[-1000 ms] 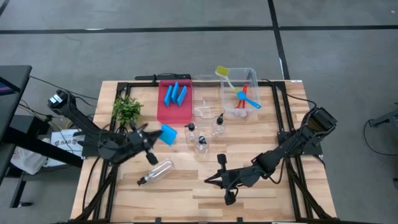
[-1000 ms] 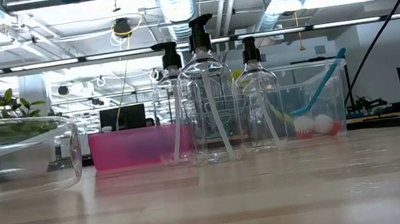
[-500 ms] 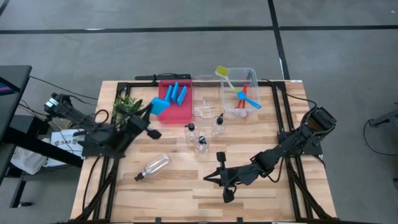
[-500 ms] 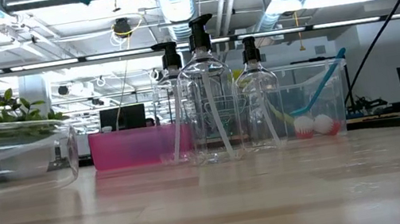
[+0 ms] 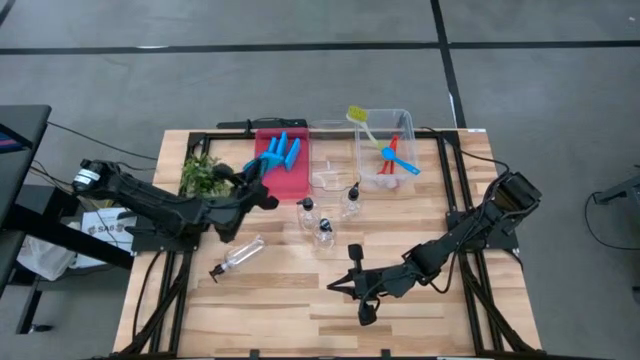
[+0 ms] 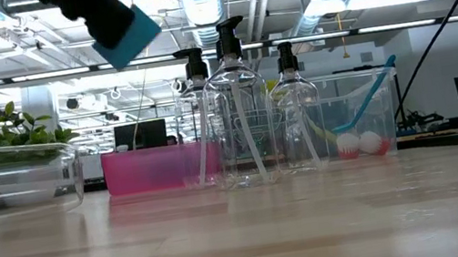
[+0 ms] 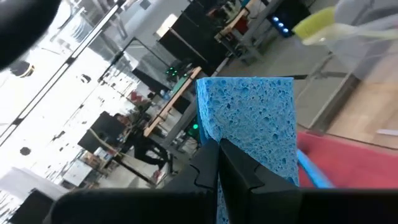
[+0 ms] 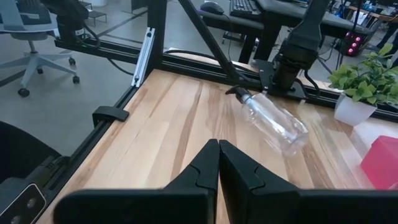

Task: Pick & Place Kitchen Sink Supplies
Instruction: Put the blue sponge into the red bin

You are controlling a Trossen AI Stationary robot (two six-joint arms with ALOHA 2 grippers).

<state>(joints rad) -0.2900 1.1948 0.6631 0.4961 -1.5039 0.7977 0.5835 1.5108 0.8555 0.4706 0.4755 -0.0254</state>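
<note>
Holding three blue sponges point(image 5: 281, 152) on edge, the red tray point(image 5: 283, 180) sits at the back of the bench point(image 5: 290, 300). Next to it stands an empty clear bin point(image 5: 330, 160), then a second bin point(image 5: 385, 150) with blue, red and yellow-green brushes point(image 5: 392, 156). The left hand point(image 5: 262, 192) hovers at the tray's near corner, its fingers point(image 7: 214, 171) pinching another blue sponge point(image 7: 255, 124). The right hand point(image 5: 345, 290), pressed together and empty, rests low over the front of the bench. Three pump bottles point(image 5: 322, 222) stand mid-bench; a fourth point(image 5: 236, 257) lies on its side. A potted plant point(image 5: 203, 172) sits at the left. Beyond is an open workshop with desks.
</note>
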